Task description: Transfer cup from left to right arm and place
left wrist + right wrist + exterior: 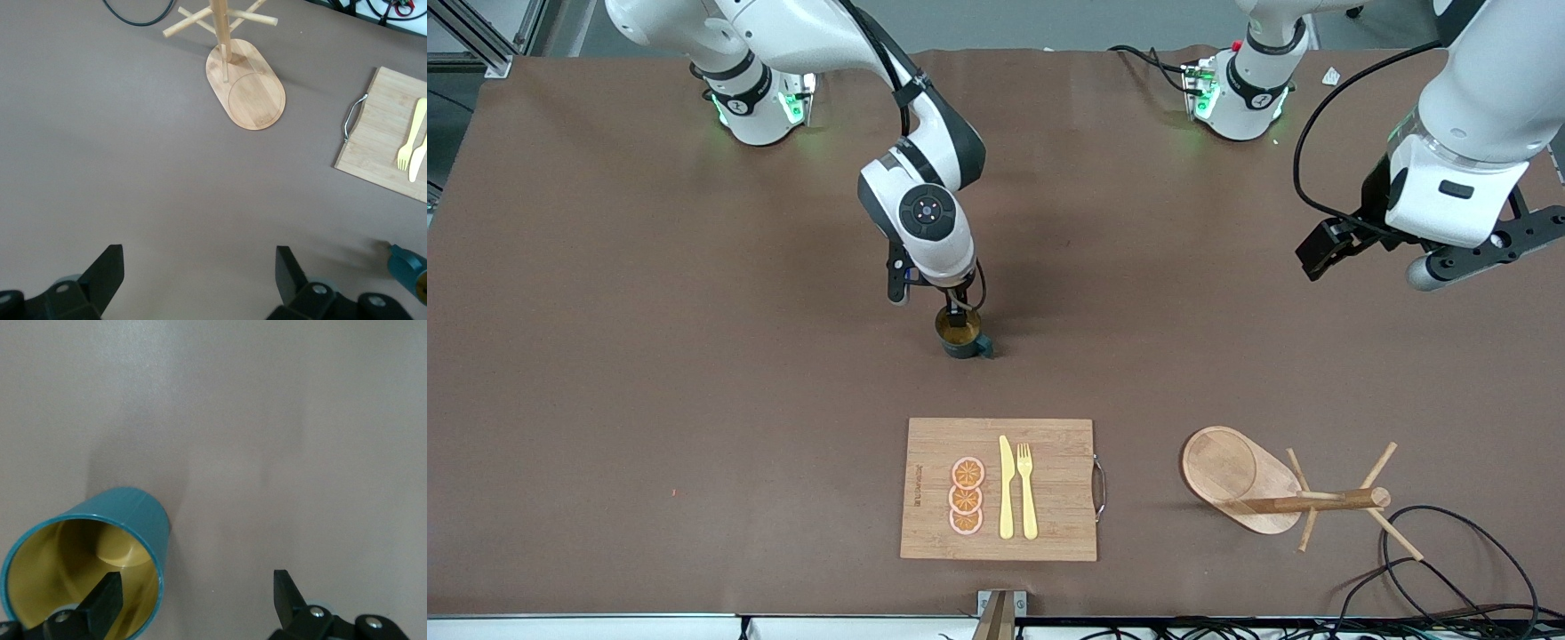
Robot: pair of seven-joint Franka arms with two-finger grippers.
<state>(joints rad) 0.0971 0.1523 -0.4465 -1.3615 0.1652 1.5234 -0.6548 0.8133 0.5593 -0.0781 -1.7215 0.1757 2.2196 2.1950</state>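
Note:
The cup (pixel 961 337) is a small teal mug with a yellowish inside, standing upright on the brown table near its middle. My right gripper (pixel 959 313) hangs just over it, open. In the right wrist view one finger (pixel 107 597) dips inside the cup (pixel 130 513) and the other finger (pixel 285 593) is outside over bare table, so the jaws straddle the cup's wall without closing on it. My left gripper (pixel 198 259) is open and holds nothing, up over bare table at the left arm's end; the cup (pixel 407 267) shows at the edge of its view.
A wooden cutting board (pixel 1049 524) with orange slices (pixel 967 495), a yellow knife (pixel 1006 489) and a fork (pixel 1028 491) lies nearer the front camera than the cup. A wooden peg rack (pixel 1254 484) stands beside it toward the left arm's end, with black cables (pixel 1449 569) close by.

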